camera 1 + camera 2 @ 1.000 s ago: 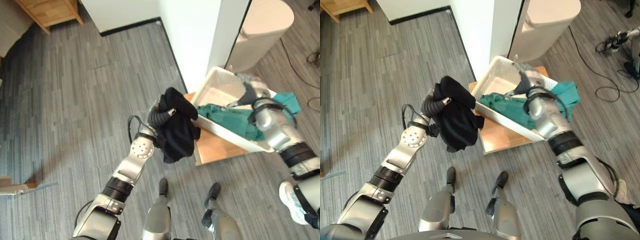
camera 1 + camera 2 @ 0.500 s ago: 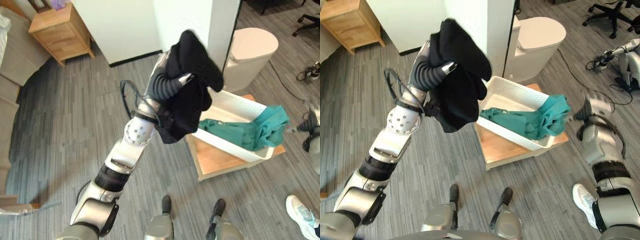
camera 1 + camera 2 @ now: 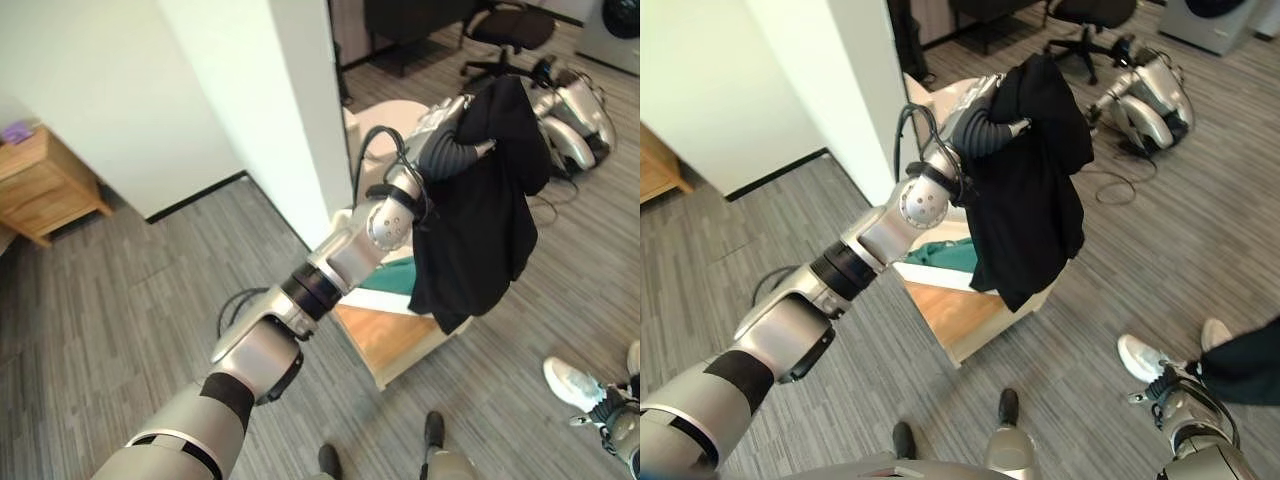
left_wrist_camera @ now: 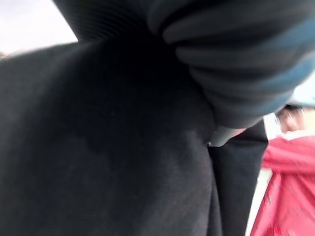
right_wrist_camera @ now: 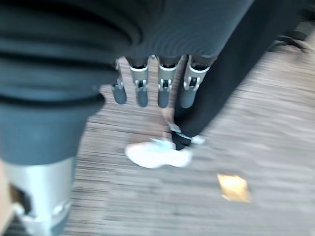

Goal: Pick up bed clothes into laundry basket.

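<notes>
Left hand [image 3: 985,125] is curling its fingers into a black garment [image 3: 1030,190] and holding it high in the air, with the arm stretching forward and upward from the lower left. Draped over the hand, the garment is hanging down in long folds, and its lower end is dangling above the near edge of a white laundry basket [image 3: 930,272], without my being able to tell whether it is touching that edge. A green cloth [image 3: 945,255] is lying inside the basket, peeking out beside the hanging black fabric. Beneath it, a low wooden platform [image 3: 955,315] is carrying the basket on the grey plank floor [image 3: 790,230], close to the corner of a white wall [image 3: 830,80]. In its own wrist view the black fabric [image 4: 108,147] is pressing right up against the hand's dark cover. Right hand [image 5: 152,91] is hanging low by the floor with its fingers relaxed and holding nothing, and past them a person's dark trouser leg [image 5: 221,73] and white shoe [image 5: 157,153] are showing. Farther back, an office chair [image 3: 1090,15] is standing on the floor.
</notes>
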{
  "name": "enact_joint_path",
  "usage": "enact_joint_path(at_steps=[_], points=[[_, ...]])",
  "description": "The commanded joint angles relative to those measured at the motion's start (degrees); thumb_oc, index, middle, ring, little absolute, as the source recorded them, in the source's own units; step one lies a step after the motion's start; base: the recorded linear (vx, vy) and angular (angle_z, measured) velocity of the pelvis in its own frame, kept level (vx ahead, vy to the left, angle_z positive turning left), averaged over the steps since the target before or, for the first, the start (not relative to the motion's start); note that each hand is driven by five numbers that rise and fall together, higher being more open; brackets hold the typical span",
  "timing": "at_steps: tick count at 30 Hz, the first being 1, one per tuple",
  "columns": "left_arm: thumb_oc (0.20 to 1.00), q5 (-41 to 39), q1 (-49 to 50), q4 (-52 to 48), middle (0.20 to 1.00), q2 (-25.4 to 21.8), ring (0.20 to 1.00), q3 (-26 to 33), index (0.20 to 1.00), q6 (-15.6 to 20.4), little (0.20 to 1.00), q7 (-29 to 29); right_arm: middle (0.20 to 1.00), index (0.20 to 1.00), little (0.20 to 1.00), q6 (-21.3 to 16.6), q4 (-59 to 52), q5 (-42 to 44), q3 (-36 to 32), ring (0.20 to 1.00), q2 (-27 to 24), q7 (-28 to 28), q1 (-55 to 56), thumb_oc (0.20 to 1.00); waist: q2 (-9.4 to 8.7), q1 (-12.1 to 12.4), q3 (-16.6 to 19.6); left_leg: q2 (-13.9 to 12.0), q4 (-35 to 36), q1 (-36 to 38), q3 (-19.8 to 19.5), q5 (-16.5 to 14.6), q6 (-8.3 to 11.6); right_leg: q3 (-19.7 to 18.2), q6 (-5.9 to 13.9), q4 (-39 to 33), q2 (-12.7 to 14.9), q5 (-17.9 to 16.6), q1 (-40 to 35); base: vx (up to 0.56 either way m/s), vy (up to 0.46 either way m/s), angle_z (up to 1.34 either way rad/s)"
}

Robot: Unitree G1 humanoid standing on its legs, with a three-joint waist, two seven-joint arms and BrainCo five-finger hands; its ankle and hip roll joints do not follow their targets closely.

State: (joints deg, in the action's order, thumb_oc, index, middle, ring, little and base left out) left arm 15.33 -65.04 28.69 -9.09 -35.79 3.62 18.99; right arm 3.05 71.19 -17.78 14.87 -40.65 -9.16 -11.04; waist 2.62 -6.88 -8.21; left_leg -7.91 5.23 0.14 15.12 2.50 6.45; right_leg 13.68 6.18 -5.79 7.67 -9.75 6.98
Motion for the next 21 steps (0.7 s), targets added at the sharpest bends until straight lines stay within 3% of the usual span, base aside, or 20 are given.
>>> enact_joint_path(at_steps=[1, 6, 11, 16, 21], points=[[0.2, 5.3, -12.9, 6.3, 0.2, -1.6, 0.2, -0.2, 0.2, 0.4, 0.2, 3.9, 1.0, 1.0, 1.0, -0.7, 0.6, 2.5, 0.8, 1.0, -4.1, -1.0, -3.6, 1.0, -1.73, 1.2, -1.3, -4.1, -0.2, -1.0, 0.9, 1.9, 2.61, 1.8, 7.33, 0.8, 2.6, 6.4, -5.5, -0.08, 0.008, -0.36], [0.2, 7.8, -20.8, 13.1, 0.2, -8.7, 0.2, -3.3, 0.2, -1.3, 0.2, 3.9, 1.0, 1.0, 1.0, -1.1, -0.3, 4.2, -2.7, 1.0, -4.3, -1.7, 0.3, 1.0, -4.22, -0.7, -3.6, -5.3, -0.2, -3.0, 3.1, 2.3, 2.9, 0.2, 7.39, 0.8, 1.7, 5.3, -1.5, -0.07, -0.02, -0.41], [0.2, 10.1, -27.4, 15.2, 0.2, -13.6, 0.2, -6.0, 0.2, -2.6, 0.2, 4.4, 1.0, 1.0, 1.0, -1.3, 1.3, 6.2, -3.5, 1.0, -1.0, -1.7, 2.5, 1.0, -5.07, -1.6, -5.0, -5.5, -0.2, -4.0, 3.2, 2.6, 3.04, 0.2, 7.49, 0.8, 1.6, 5.0, -0.2, -0.01, -0.011, -0.07], [0.2, 13.4, -33.8, 17.8, 0.2, -16.7, 0.2, -10.7, 0.2, -4.1, 0.2, 5.1, 1.0, 1.0, 1.0, -2.2, 1.0, 9.1, -2.3, 1.0, 2.3, -1.8, 1.3, 1.0, -5.55, -2.2, -6.5, -5.3, -0.2, -5.3, 3.2, 2.7, 2.92, -0.5, 7.63, 0.8, 1.3, 4.2, 1.5, -0.02, 0.008, 0.0], [0.2, 16.2, -31.7, 16.3, 0.2, -16.8, 0.2, -10.9, 0.2, -4.7, 0.2, 5.1, 1.0, 1.0, 1.0, -4.3, -2.7, 11.7, -1.5, 1.0, 6.5, -2.4, 2.4, 1.0, -7.63, -2.4, -8.9, -5.8, -0.2, -7.9, 2.4, 3.2, 2.71, -0.7, 7.62, 0.8, 1.0, 3.5, 4.0, -0.06, -0.017, 0.03]])
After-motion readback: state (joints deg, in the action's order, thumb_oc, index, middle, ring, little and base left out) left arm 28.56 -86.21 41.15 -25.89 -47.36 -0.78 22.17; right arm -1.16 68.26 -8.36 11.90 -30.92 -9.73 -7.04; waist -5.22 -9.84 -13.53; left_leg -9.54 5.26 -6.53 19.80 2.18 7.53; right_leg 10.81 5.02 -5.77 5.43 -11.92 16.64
